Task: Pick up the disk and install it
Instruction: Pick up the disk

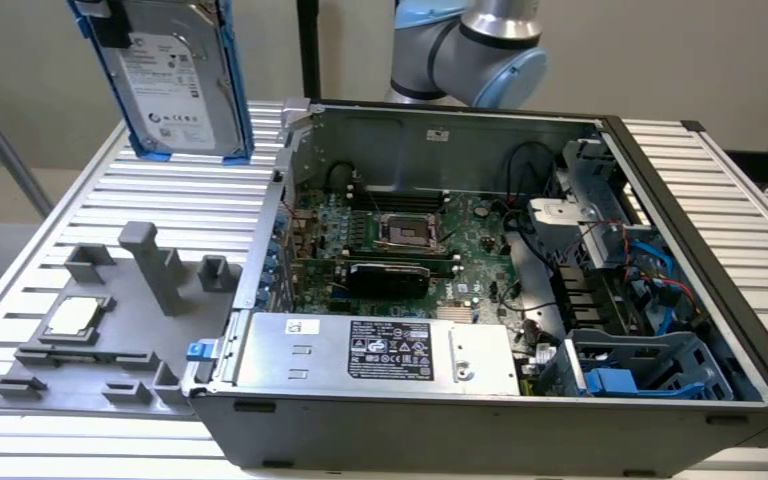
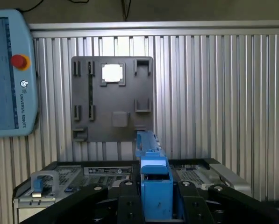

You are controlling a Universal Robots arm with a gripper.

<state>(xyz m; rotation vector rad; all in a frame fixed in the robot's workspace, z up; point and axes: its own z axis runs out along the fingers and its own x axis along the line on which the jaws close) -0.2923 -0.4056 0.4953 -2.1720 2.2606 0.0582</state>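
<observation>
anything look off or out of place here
Only the disk stands out. It hangs on edge over the table, to the exterior view's left of the open computer case. The pincer holds it by its blue frame, and it is not seated in the case. Nothing looks spilled or damaged.

The silver and light-blue jointed robot arm bends at a joint high at the back of the exterior view. Its black metal gripper presses its two fingers against either side of the disk, a flat silver-grey drive in a blue plastic frame, held upright.
</observation>
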